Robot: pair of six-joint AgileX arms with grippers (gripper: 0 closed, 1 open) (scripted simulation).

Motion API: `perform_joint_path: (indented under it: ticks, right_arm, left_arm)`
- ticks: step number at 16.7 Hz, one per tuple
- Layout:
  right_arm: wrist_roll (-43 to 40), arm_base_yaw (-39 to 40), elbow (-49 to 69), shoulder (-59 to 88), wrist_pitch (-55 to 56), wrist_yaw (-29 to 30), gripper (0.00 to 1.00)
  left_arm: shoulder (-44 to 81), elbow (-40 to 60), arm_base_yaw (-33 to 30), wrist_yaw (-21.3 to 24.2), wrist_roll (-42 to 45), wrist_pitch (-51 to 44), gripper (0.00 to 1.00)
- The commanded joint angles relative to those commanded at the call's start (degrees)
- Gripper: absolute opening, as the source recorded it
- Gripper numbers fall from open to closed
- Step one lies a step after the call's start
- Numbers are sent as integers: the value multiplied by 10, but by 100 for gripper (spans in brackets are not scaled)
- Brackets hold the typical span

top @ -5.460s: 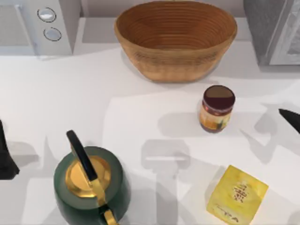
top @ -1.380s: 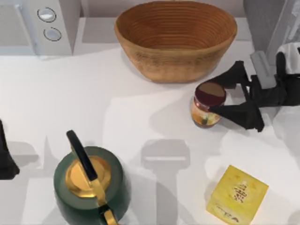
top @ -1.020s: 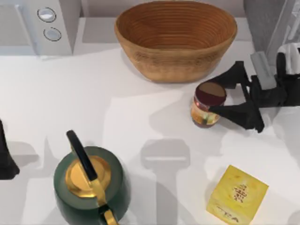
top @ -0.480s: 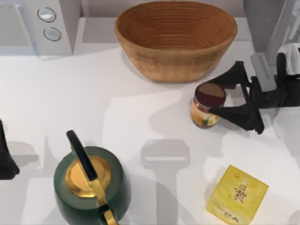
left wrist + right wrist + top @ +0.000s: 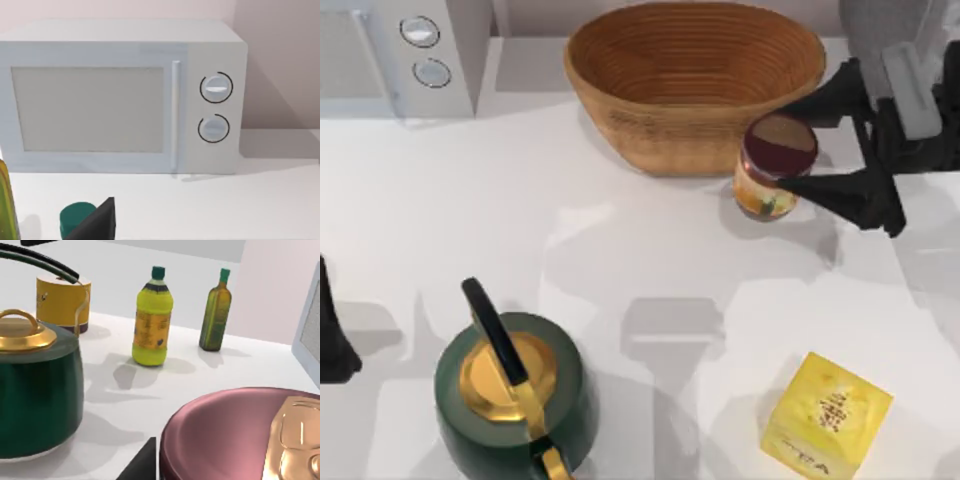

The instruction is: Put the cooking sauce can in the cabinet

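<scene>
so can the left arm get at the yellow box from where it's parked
Probably not easily. The left gripper sits at the table's left edge, and the green kettle stands between it and the yellow box near the right, so it would need to reach over or around.

- I see a plain white bench, lit from above, with soft grey shadows lying across it.
- A pale pinkish wall rises behind the bench, meeting it in a straight line.
- A white microwave with 2 round knobs stands against that wall at the bench's far left corner.
</scene>
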Motion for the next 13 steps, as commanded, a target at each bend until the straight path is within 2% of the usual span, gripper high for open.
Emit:
perform_joint_path:
  ticks: [6,7,10,13]
  right_arm:
    - [25,1,18,-42,-35,-3,0]
    - [22,7,-67,-60,106,0,0]
    - [38,6,-83,-76,119,7,0]
    - [104,-1,-142,-142,170,49,0]
  left_arm:
    - [0,0,0,0,0,0,100]
    - [0,0,0,0,0,0,100]
    - [0,0,0,0,0,0,100]
    - [0,0,0,0,0,0,100]
